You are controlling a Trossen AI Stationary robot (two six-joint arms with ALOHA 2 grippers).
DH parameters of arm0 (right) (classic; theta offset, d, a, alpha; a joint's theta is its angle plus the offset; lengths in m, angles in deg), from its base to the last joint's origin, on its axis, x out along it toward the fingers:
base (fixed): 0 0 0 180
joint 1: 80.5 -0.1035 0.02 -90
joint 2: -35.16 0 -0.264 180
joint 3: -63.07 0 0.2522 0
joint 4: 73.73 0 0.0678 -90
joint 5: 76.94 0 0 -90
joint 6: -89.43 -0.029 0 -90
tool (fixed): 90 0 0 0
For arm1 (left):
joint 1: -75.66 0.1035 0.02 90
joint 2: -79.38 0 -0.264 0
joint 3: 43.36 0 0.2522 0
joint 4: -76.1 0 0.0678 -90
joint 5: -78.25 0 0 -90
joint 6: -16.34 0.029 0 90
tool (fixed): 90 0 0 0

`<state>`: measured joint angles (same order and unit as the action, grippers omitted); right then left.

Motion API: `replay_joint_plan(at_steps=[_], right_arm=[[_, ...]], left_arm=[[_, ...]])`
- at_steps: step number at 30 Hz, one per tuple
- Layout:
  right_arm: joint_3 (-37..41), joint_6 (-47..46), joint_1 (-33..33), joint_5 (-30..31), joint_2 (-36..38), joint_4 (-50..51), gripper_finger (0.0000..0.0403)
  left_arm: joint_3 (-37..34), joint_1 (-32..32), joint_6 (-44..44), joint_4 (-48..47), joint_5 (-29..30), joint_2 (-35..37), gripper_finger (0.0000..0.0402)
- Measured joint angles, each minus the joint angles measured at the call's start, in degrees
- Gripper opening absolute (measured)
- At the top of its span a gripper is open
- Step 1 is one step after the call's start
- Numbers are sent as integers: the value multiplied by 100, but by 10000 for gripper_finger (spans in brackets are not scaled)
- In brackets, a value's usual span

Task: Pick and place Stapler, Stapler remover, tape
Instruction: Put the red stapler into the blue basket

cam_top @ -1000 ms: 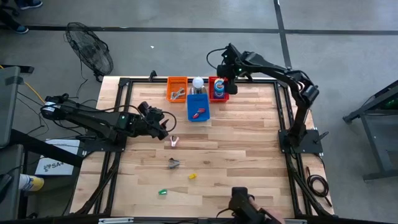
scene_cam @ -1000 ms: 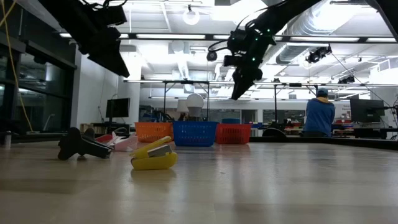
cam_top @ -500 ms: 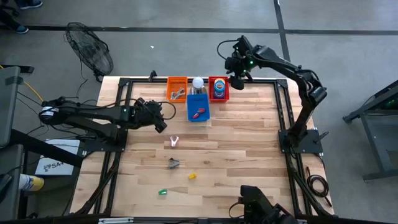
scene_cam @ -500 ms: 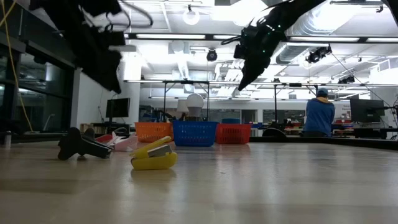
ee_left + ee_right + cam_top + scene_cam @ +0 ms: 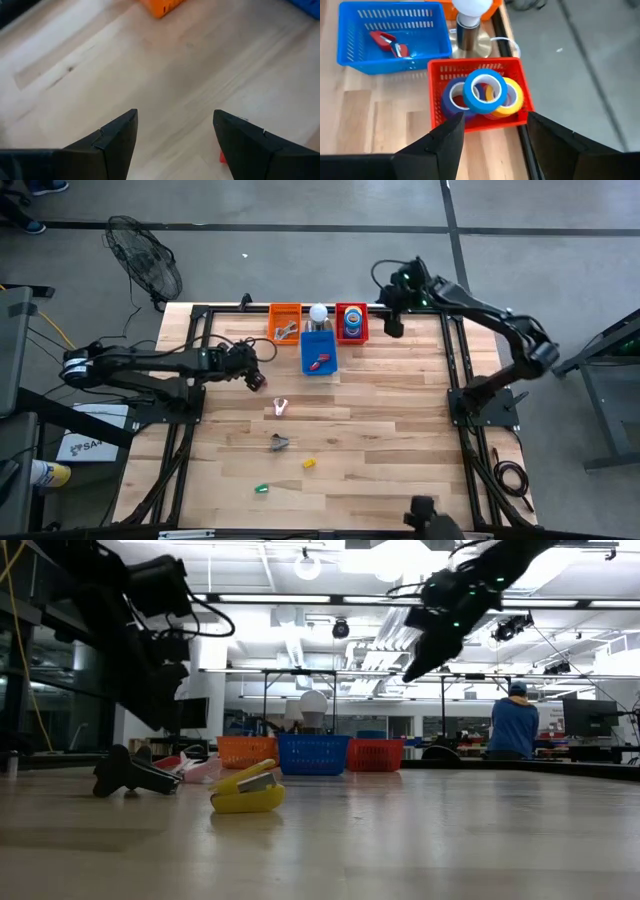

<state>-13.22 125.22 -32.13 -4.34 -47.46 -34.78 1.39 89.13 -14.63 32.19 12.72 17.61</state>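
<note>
The tape rolls (image 5: 485, 91), blue and yellow, lie piled in the red basket (image 5: 351, 322) at the far edge. A red stapler remover (image 5: 388, 42) lies in the blue basket (image 5: 318, 352). A grey tool lies in the orange basket (image 5: 285, 322). A pink item (image 5: 280, 408), a dark one (image 5: 279, 443), a small yellow stapler (image 5: 247, 792) and a green item (image 5: 261, 490) lie on the wood. My left gripper (image 5: 255, 378) hangs open above bare table, left of the blue basket. My right gripper (image 5: 393, 328) is open, just right of the red basket.
A lamp with a white bulb (image 5: 318, 312) stands between the baskets at the far edge. A black frame (image 5: 450, 350) borders the table. A floor fan (image 5: 145, 265) stands beyond the far left corner. A person in blue (image 5: 514, 725) is in the room behind.
My right gripper has swung from above the red basket toward the table's right edge, still open. My left gripper has come down nearer the table and turned, its arm swinging toward the far edge, still open. Nothing on the table has moved.
</note>
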Motion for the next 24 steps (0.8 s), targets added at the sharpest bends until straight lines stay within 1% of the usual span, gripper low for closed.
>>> replay_joint_plan(at_steps=[3,7,11,14,16,19,24], right_arm=[[745,-143,-108,165,551,-760,208],[1618,-498,-291,121,1218,-1764,208],[2305,-740,-505,77,1718,-2354,208],[2592,-776,-655,249,2015,-2490,208],[2736,-890,-742,401,2149,-2562,208],[2880,-1026,-820,407,2258,-2588,208],[2982,-1036,-910,421,2268,-2526,208]], left_arm=[[-40,101,-38,55,-46,-143,255],[-40,122,-39,219,-201,-477,255],[-40,117,-39,362,-596,-831,255],[-37,117,-42,475,-912,-902,255],[-37,117,-8,546,-1013,-900,255],[-35,117,187,606,-1182,-899,255],[-35,117,337,676,-1237,-899,255]])
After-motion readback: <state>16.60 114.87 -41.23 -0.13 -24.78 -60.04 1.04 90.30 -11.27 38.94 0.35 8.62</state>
